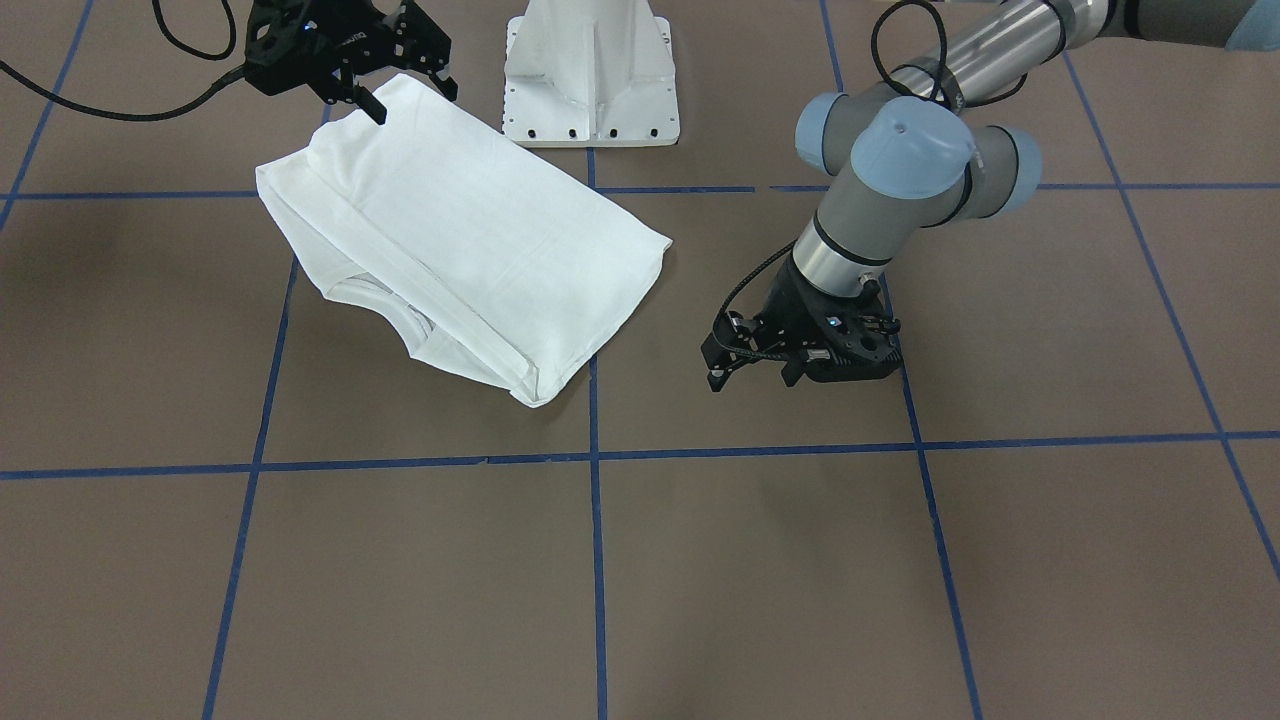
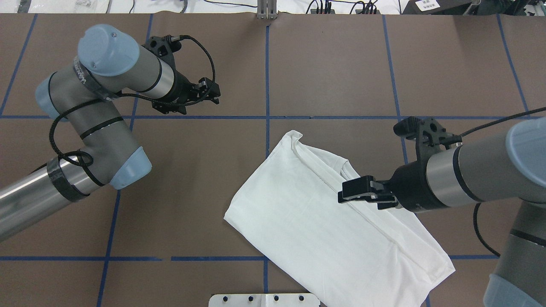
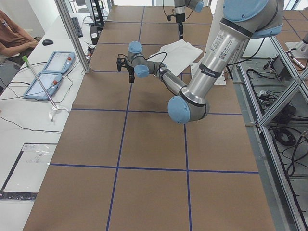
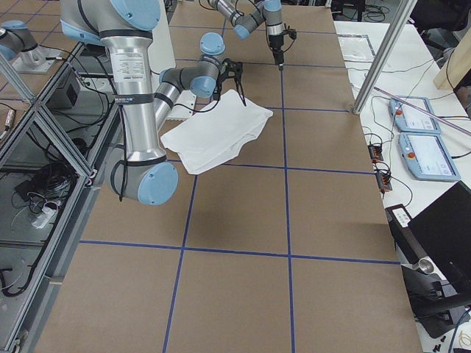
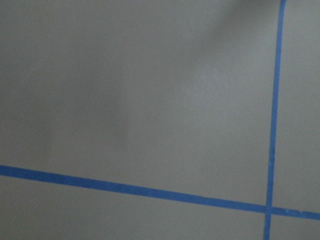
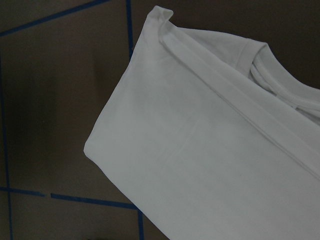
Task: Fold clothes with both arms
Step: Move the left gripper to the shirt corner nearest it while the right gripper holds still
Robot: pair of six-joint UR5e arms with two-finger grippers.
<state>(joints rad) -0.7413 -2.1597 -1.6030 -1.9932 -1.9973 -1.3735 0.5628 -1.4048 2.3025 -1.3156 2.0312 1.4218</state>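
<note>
Shirt (image 2: 315, 221) folded into 1 white rectangle, diagonal, right of table (image 2: 341, 64) centre. Right gripper (image 1: 410, 100) hovers over its edge, jaws spread, empty. Left gripper (image 1: 752, 380) well apart, pointing down at bare table — spread, empty.

The near right arm (image 4: 140, 95) bends over the brown table (image 4: 243, 279). Its right gripper (image 4: 234, 72) hangs high above the far corner of the folded white shirt (image 4: 217, 132), which spreads from under it toward the camera. Beyond it, the far left gripper (image 4: 280, 53) points down, well apart from the shirt. Right of both grippers, a blue-framed tablet (image 4: 430, 157) lies on a white desk (image 4: 441, 95).
</note>
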